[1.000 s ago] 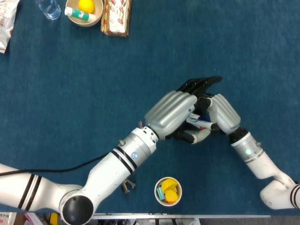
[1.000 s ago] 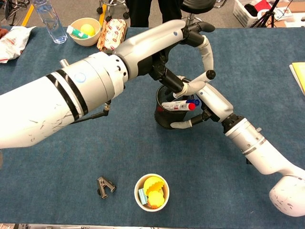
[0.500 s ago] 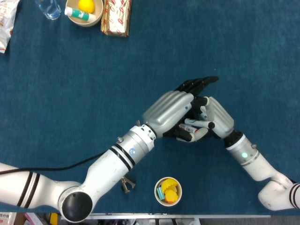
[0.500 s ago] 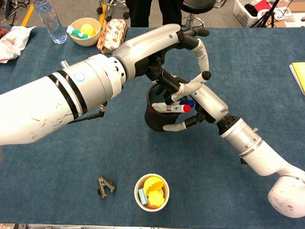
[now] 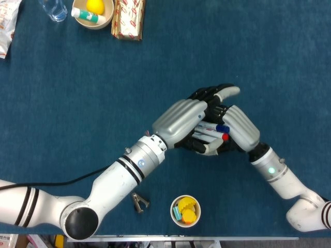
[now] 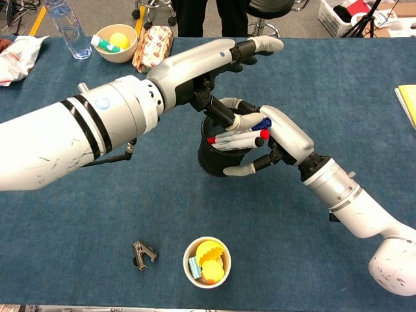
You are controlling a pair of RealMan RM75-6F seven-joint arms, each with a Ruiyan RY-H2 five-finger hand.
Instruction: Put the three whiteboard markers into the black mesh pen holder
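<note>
My right hand holds the black mesh pen holder (image 6: 216, 160) up over mid-table, and my left hand (image 6: 218, 73) hovers open above and behind it. In the holder's mouth is a bundle of whiteboard markers (image 6: 235, 138), with a red and a blue cap showing. They lie nearly level across the holder's mouth, their left ends over the opening. In the head view my left hand (image 5: 179, 121) and right hand (image 5: 241, 127) meet over the holder and hide most of it. The markers (image 5: 211, 129) show between the two hands.
A paper cup (image 6: 207, 262) of yellow pieces stands near the front edge, a small black clip (image 6: 144, 253) to its left. At the back left are a bowl with a lemon (image 6: 115, 40), a water bottle (image 6: 68, 26), a snack pack (image 6: 153, 45) and a bag (image 6: 19, 49).
Both hands and the holder shifted a little to the left. My left hand opened and let go of the markers in the holder's mouth.
</note>
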